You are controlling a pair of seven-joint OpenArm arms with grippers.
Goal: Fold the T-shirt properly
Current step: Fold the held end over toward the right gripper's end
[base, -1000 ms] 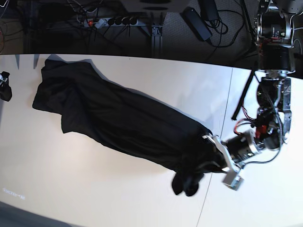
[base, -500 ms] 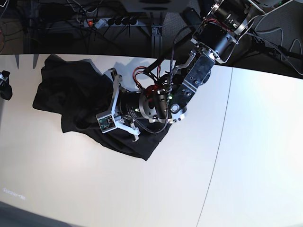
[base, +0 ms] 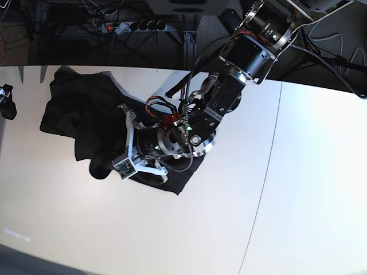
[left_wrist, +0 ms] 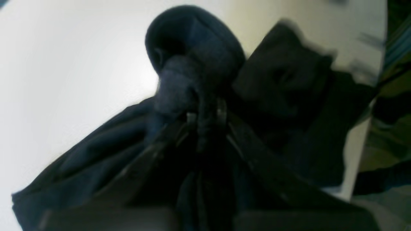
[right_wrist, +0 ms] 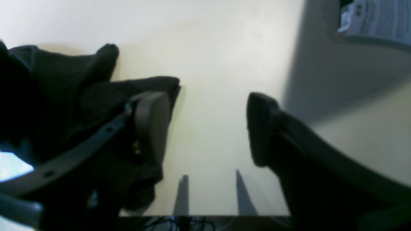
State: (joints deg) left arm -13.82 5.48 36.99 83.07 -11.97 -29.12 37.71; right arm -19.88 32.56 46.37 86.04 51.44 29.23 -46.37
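The bench [base: 275, 217] is seen as a wide pale surface, bare over most of its near and right-hand part. The T-shirt [base: 74, 120] lies on its far left portion as a dark, rumpled mass doubled over on itself; no print is visible, and no sleeve or hem can be made out as a clean edge. One end of the cloth is carried across the rest by the left arm, which reaches over the garment from the far side.

The left claw [left_wrist: 205, 117] is closed tightly on a bunched wad of the T-shirt, a rounded knot of fabric bulging just beyond its tips. The right claw [right_wrist: 207, 128] is held wide apart over bare bench at the far left edge, with nothing between its jaws and one finger just beside the cloth.

The task is judged to be at an early stage: a first rough lengthwise doubling is under way, but the fabric is neither flattened nor squared. Release, smoothing, and further folds are judged to remain.
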